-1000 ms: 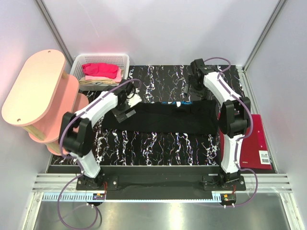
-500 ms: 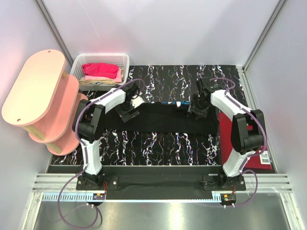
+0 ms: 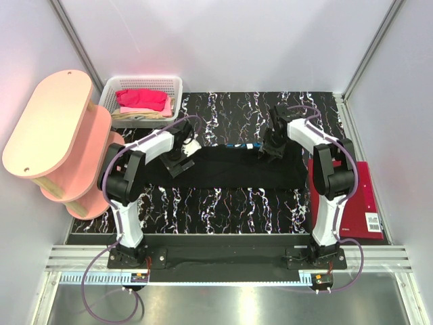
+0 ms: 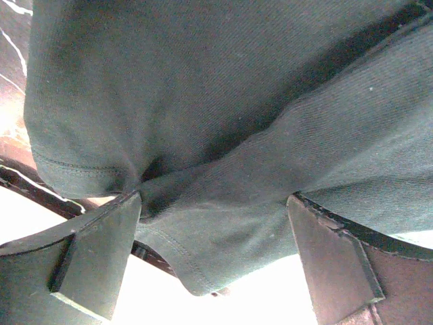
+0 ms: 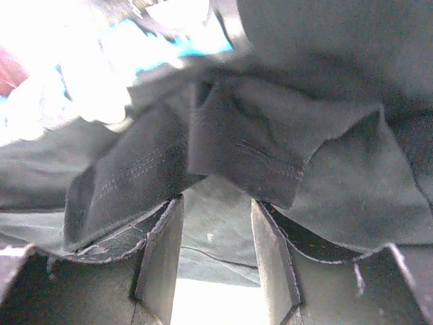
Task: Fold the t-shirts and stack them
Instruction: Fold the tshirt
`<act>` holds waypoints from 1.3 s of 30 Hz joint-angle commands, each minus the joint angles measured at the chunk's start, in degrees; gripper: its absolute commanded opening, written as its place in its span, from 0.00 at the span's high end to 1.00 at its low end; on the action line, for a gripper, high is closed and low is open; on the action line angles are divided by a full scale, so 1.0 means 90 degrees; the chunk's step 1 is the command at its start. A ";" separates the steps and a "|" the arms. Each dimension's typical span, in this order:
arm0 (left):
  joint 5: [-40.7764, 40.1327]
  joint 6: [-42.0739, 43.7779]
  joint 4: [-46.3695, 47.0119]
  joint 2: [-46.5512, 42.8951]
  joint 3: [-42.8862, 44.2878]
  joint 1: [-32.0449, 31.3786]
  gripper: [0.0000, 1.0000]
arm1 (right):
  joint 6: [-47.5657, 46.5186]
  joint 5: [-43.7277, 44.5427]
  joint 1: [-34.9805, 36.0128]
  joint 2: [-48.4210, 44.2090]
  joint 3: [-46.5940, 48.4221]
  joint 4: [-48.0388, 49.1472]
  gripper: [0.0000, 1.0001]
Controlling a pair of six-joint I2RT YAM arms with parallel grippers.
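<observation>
We have the black t-shirt (image 3: 233, 170) spread mid-bench.
Left gripper (image 3: 180, 162) released wide astride its hem; right gripper (image 3: 270, 151): grasp we cannot tell.

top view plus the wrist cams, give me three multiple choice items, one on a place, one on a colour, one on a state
1. Where does the bright pink shirt lie?
A) in the white basket
B) on the red book
C) on the pink shelf

2. What colour is the laid-out shirt that forms a long band across the table?
A) dark red
B) black
C) white

3. How does the left gripper stand?
A) shut on nothing
B) open, with a cloth fold between its fingers
C) out of view

Answers:
1 A, the pink cloth tops the pile inside the basket at the far left.
2 B, the band reads black in the top view.
3 B, the left wrist view shows the fingers wide apart with the fold between them.
</observation>
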 commanded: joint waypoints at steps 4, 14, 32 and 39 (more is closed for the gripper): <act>0.0006 0.0059 0.0113 -0.0175 -0.0344 0.0062 0.05 | -0.0164 0.0241 0.0007 0.0390 0.0997 -0.0053 0.48; -0.0102 0.0127 0.0250 -0.0400 -0.0725 0.0082 0.05 | -0.0359 0.0874 -0.0031 0.1435 0.2627 -0.0667 0.48; 0.0025 0.0049 0.0328 -0.0868 -0.1057 0.0375 0.04 | 0.0588 0.0533 0.0027 -0.1905 -0.1813 0.0132 0.34; 0.0064 0.0039 0.0299 -0.0995 -0.1194 0.0375 0.04 | 0.0510 0.0710 0.0017 -0.0628 -0.1396 -0.0004 0.38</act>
